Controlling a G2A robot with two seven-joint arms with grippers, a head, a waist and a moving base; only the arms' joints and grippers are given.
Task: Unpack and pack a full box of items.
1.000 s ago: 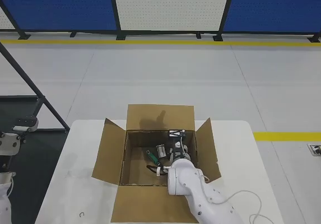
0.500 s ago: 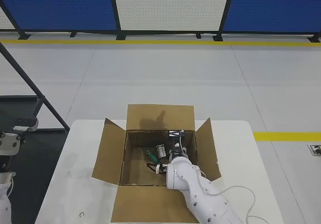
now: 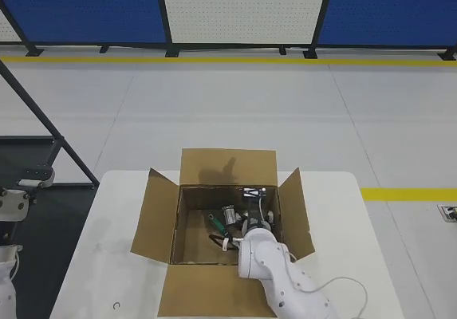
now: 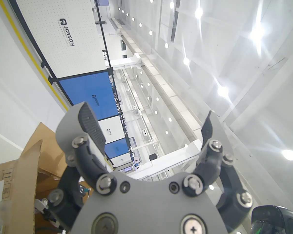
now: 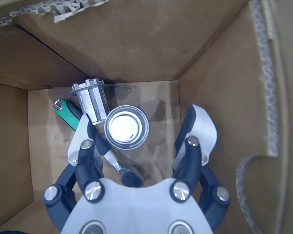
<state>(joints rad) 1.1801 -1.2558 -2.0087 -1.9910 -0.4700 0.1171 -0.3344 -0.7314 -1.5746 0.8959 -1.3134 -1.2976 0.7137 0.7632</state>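
The right claw (image 5: 139, 119) is open wide, down in the box (image 5: 141, 44). A shiny round can (image 5: 127, 129) sits between its fingers (image 5: 81, 132). The left claw (image 4: 149, 118) is open wide too.

Brown box (image 3: 228, 167); green handle (image 5: 68, 116); silver can (image 5: 127, 130); silver ribbed cylinder (image 5: 92, 103); white table (image 3: 116, 263).

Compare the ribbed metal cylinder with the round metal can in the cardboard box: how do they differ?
Pose: the ribbed cylinder lies with its long side showing, while the round can points its circular end up. Surface: the ribbed cylinder has lengthwise ribs and a notched flange; the round can shows smooth rings around a pale centre. Both are silver metal, side by side in the box.
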